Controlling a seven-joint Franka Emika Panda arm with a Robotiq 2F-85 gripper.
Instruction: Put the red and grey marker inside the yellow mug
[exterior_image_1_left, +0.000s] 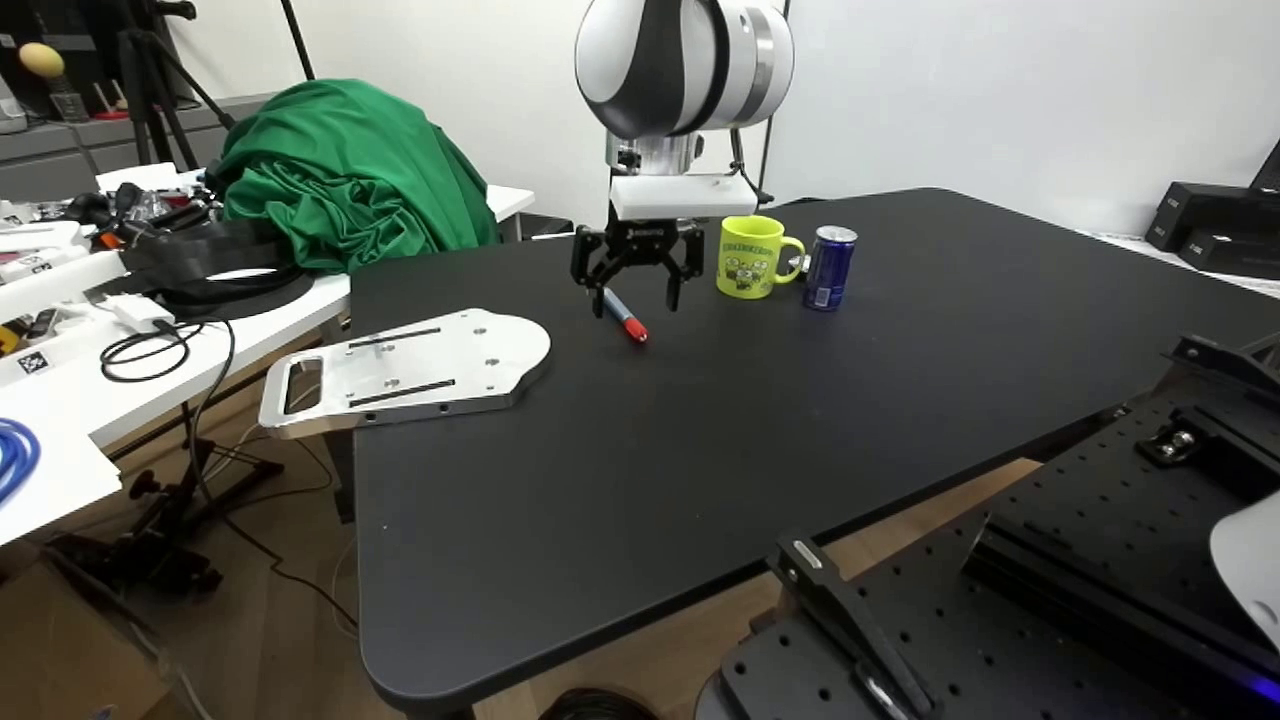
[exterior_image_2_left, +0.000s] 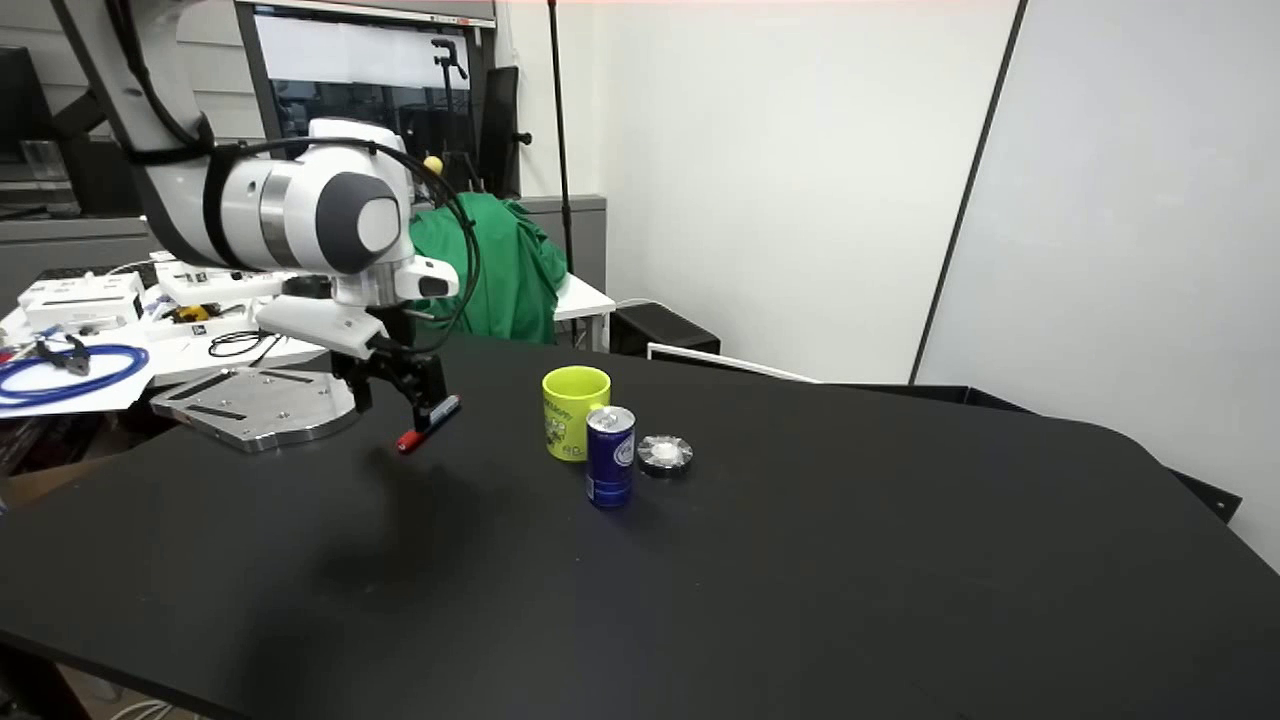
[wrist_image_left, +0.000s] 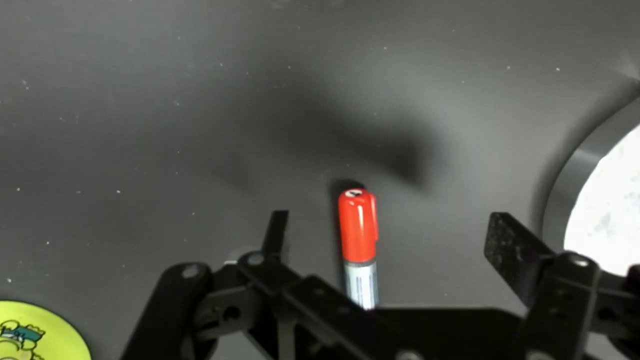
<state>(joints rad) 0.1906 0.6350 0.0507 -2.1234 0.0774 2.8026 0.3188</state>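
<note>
The red and grey marker lies on the black table; it shows in both exterior views (exterior_image_1_left: 627, 318) (exterior_image_2_left: 411, 440) and in the wrist view (wrist_image_left: 358, 230), where its grey end runs behind the gripper. My gripper (exterior_image_1_left: 636, 306) (exterior_image_2_left: 391, 415) (wrist_image_left: 390, 217) is open and empty above the marker, its fingers wide apart. In the wrist view the marker lies between the fingers, nearer the left one. The yellow mug (exterior_image_1_left: 745, 262) (exterior_image_2_left: 570, 400) stands upright beside the gripper with dark print on its side; part of it shows at the wrist view's lower left (wrist_image_left: 40, 335).
A blue can (exterior_image_1_left: 830, 270) (exterior_image_2_left: 609, 458) stands close by the mug's handle side. A dark and silver round roll (exterior_image_2_left: 664, 454) lies near the can. A silver metal plate (exterior_image_1_left: 440, 362) (exterior_image_2_left: 265, 405) (wrist_image_left: 610, 215) lies on the mug's opposite side of the marker, overhanging the table edge.
</note>
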